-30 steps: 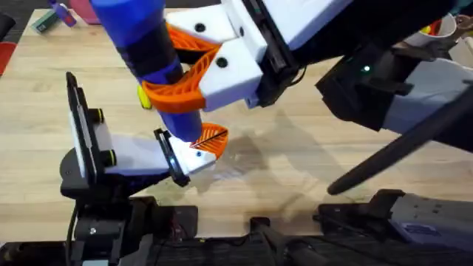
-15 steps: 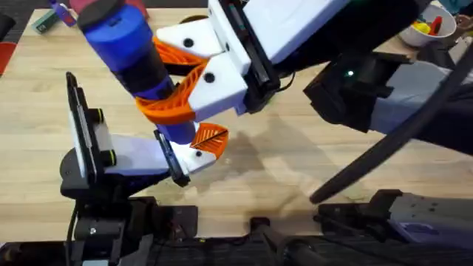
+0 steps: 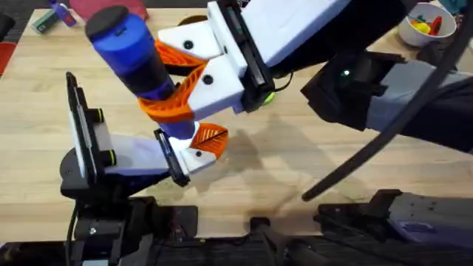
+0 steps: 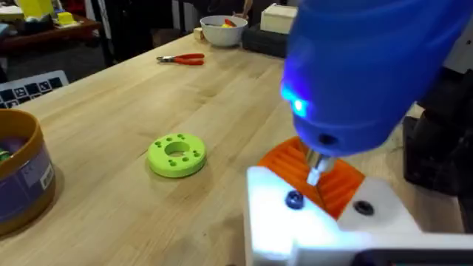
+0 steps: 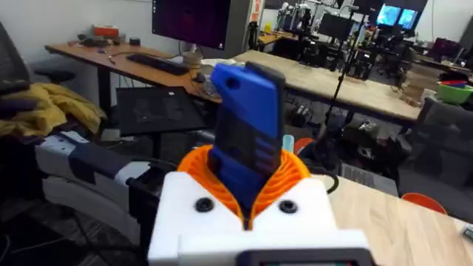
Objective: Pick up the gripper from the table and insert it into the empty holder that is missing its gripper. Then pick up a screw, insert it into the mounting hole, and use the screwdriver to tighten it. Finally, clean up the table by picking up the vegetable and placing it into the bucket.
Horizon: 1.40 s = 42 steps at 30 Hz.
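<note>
Left gripper sits low on the table, holding nothing, the white holder at its tip being part of its own finger with the orange gripper already seated in it; fingers closed together as far as overhead shows. In the left wrist view the holder has a dark screw in one hole, with the screwdriver bit just above and beside it, orange ribs directly behind. Screwdriver stands tilted over the left gripper, blue body with a lit blue light at its lower end. Right gripper is clenched around the screwdriver's body, orange pads pressing both sides in the right wrist view. Past the left gripper: green disc on bare wood, bucket off to one side, red pliers and white bowl further out. Vegetable: can't tell where it is.
</note>
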{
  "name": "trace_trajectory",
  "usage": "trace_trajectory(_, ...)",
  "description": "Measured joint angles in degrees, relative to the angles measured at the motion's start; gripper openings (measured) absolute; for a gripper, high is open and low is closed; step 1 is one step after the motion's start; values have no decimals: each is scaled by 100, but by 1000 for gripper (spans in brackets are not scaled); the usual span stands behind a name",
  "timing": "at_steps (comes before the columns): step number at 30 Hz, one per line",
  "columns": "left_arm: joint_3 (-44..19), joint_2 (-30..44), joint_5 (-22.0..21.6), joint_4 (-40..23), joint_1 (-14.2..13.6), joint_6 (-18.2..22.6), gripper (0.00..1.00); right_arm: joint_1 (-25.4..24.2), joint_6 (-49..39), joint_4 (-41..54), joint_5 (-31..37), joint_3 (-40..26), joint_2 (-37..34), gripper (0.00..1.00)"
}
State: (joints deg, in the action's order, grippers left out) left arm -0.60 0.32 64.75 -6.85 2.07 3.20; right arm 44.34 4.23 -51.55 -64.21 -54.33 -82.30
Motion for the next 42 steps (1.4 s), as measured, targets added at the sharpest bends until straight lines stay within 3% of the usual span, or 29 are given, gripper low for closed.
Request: trace_trajectory(42,0,-2,0,0,0,0,11,-35,-300,223,0,0,-129,25)
